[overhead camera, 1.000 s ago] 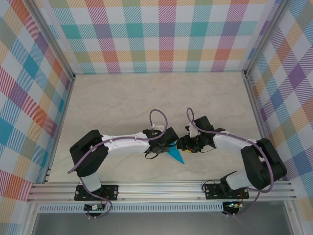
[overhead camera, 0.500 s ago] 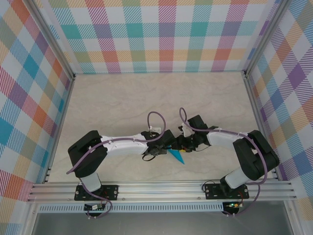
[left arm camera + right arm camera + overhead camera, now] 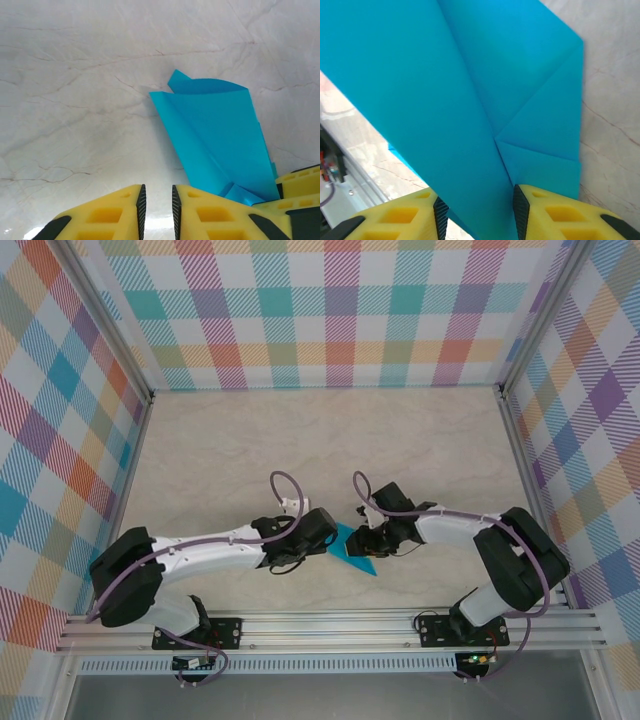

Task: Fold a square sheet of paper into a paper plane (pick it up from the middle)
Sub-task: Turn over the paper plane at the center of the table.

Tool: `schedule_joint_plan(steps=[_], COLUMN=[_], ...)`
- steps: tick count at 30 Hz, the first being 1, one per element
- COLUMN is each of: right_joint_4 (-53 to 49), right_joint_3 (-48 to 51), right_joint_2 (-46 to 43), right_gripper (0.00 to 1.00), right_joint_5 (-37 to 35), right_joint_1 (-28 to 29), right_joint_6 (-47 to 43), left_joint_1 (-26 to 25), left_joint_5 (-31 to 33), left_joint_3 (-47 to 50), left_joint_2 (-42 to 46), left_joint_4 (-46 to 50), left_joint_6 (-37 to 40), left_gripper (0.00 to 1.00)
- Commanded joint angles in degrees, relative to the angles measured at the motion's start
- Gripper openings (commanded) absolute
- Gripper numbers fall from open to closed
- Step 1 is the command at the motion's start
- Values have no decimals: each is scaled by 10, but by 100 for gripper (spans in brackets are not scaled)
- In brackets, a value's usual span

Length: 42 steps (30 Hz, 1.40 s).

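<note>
Paper plane (image 3: 215,135) was between right gripper's part-open fingers, left gripper (image 3: 157,202) was seen slightly parted, empty, plane at its 1 o'clock.

Thin teal-blue paper plane (image 3: 358,558): matt paper, smooth faces, sharp pressed creases.
Pale tabletop (image 3: 300,440): marble-look surface, smooth, faint sheen, fine brownish veins.
Plaid walls (image 3: 340,310) at 9, 12 and 3 o'clock: matt, printed pattern; cloth or board not distinguishable.
Silver frame rails (image 3: 330,625) at 6 o'clock: bare metal, slotted, dull shine.
White arm shells (image 3: 210,552): smooth plastic, slight gloss; black joints, matt.
Fingers of left gripper (image 3: 157,200) and right gripper (image 3: 477,210): yellow plastic, matt, pocketed; inner pads black, ribbed.
</note>
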State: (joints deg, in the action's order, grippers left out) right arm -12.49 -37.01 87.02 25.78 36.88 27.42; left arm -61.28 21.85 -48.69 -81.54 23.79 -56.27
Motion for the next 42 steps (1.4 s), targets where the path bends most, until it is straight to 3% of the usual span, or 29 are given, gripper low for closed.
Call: schedule_joint_plan(steps=[1,8,18,23,27,42], right_joint_4=[-32,-74,-166,-247,-294,-273], right_joint_3=[-18,-37,-98,-157,-209,-365], right_joint_2=[-14,-12,-18,-11,25,212], right_gripper=[39,31,7,4,8,6], right_joint_5=[-53,-140,-276,-398,-473,-423], right_joint_1=[20,55,111,122,122,64], right_joint_6=[-4,5,42,103,153,124], left_joint_1=[-4,-3,-2,5,17,61], left_joint_5=[35,49,69,82,81,45], left_joint_3=[25,49,63,87,111,140], left_joint_2=[37,75,109,153,190,239], left_joint_4=[6,14,37,47,52,56], left_joint_6=[-23,-33,-33,-36,-36,-6], left_gripper=[25,27,27,30,33,37])
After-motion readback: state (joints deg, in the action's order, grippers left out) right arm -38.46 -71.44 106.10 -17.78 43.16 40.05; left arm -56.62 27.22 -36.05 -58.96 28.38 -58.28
